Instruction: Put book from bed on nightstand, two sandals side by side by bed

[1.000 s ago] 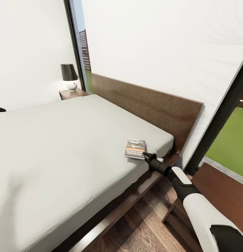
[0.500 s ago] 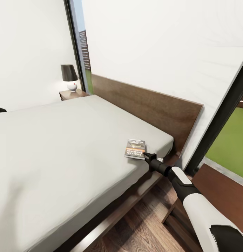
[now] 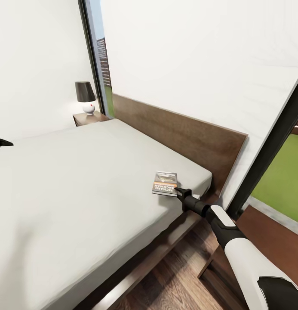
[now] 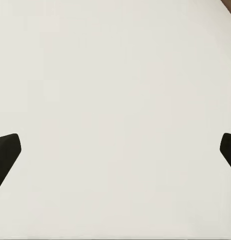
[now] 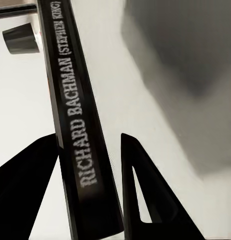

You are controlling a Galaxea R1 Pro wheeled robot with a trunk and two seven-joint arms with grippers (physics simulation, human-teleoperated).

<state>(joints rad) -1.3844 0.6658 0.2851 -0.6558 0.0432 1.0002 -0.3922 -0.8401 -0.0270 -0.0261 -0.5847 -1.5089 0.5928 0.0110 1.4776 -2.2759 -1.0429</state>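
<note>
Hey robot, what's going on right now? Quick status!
Right gripper at the book near the bed edge, fingers either side of its spine. Left gripper open, idle over the mattress. Nothing blocking. Sandals not sighted.

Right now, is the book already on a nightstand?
No, the book lies on the bed near its headboard corner, with the right end effector at its edge.

The book's (image 3: 165, 184) small cover picture is unreadable, and the left gripper (image 3: 2, 143) is cut off by the picture's edge.
</note>
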